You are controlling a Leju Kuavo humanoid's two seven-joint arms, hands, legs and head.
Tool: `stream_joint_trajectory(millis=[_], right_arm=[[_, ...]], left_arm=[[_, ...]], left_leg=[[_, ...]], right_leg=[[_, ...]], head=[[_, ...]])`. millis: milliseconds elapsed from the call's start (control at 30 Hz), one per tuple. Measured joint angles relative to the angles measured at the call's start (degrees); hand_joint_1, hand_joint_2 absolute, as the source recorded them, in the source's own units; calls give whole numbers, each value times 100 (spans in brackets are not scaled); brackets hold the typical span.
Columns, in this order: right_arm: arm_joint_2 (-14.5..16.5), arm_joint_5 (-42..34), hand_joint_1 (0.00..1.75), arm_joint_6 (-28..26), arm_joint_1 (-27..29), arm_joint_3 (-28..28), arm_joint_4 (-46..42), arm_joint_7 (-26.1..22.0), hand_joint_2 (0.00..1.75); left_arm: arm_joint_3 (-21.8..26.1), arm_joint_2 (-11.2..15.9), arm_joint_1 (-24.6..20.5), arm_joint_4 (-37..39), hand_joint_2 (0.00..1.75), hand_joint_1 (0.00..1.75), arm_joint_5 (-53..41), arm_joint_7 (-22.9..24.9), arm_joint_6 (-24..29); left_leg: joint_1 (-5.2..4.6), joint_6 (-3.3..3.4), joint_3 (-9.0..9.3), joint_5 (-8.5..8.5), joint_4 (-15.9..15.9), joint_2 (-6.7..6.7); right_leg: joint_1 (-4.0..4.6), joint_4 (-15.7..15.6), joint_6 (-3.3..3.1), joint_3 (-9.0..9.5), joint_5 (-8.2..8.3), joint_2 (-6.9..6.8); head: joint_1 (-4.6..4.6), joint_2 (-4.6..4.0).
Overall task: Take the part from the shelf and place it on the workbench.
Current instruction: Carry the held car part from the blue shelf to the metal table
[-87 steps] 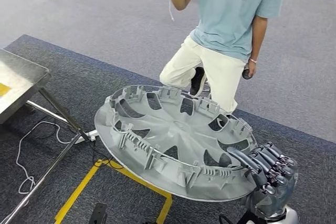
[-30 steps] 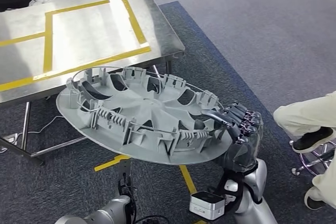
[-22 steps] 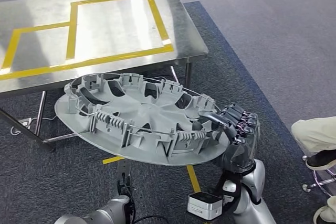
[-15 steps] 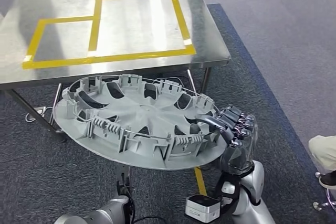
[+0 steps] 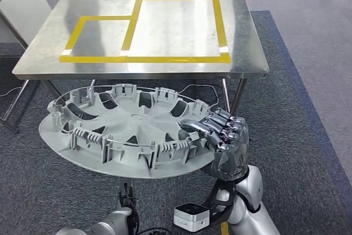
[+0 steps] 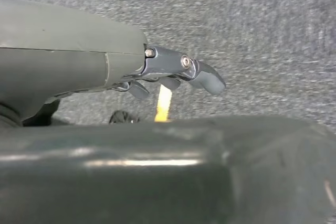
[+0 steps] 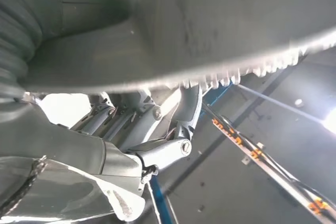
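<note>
Right hand (image 5: 226, 138) kept its fingers clamped over the rim of one grey wheel cover (image 5: 124, 130) while one steel workbench (image 5: 249, 53) swung squarely ahead, the seated person's leg gone.

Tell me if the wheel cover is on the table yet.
Not yet. The wheel cover is held in front of the table, gripped by the right robot hand.

Silver arms, a dark grey robot hand (image 5: 226, 141) with silver screws.

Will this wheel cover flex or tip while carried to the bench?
The wheel cover looks thin, ribbed plastic: probably light, fairly stiff. The right hand grips one rim, so it may sag or tip leftward.
</note>
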Motion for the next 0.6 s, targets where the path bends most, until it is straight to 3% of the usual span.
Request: stream_joint_trajectory(millis=[33,67,133,200,367,433,500,533,567,600], right_arm=[[-5,-52,175,-1,-1,-19,-2,41,175],[-12,-108,175,-1,-4,-44,-5,64,175],[-33,-217,175,-2,-8,-106,-16,55,175],[-56,-336,175,-2,-12,-168,-33,-7,175],[-99,-476,175,-4,-18,-278,-51,-59,175],[-115,-292,175,-6,60,-354,-101,-143,175],[-170,-46,175,-11,529,-634,-413,-378,175],[-219,-6,175,-15,858,-841,-643,-481,175],[-302,-32,175,-18,1162,-1053,-873,-545,175],[-384,-66,175,-18,1381,-1232,-1050,-554,175]], left_arm=[[-23,-44,-12,1,0,0,-21,33,52],[-45,-77,-25,1,0,0,-33,61,95],[-85,-111,-70,2,0,0,-31,77,165],[-128,-141,-129,4,0,0,-3,74,226],[-236,-187,-198,7,0,0,81,57,320],[-282,-170,-140,6,0,0,-16,21,134],[-398,31,235,5,0,0,-179,-323,-482],[-459,183,527,5,0,0,-226,-554,-808],[-502,350,847,6,0,0,-239,-748,-1046],[-522,482,1132,6,0,0,-234,-837,-1150]], left_leg=[[20,-19,-77,-10,161,20],[39,-32,-44,92,99,29],[63,-37,293,466,-569,42],[46,-2,600,647,-1178,49],[24,196,689,626,-1338,42],[30,265,710,623,-1357,44],[19,306,737,590,-1357,37],[13,314,766,563,-1356,32],[7,316,802,531,-1354,32],[-2,310,836,502,-1352,35]], right_leg=[[0,3,6,5,-10,-41],[-2,9,16,9,-19,-70],[-9,35,56,23,-48,-97],[6,68,119,15,-80,-108],[1,150,275,-35,-174,-115],[0,667,296,-296,-441,-114],[6,1401,301,-656,-731,-112],[10,1600,298,-763,-765,-110],[13,1603,288,-784,-693,-109],[14,1386,264,-707,-523,-108]], head=[[0,0],[-1,0],[1,0],[-2,0],[8,0],[31,0],[46,0],[46,0],[51,0],[55,0]])
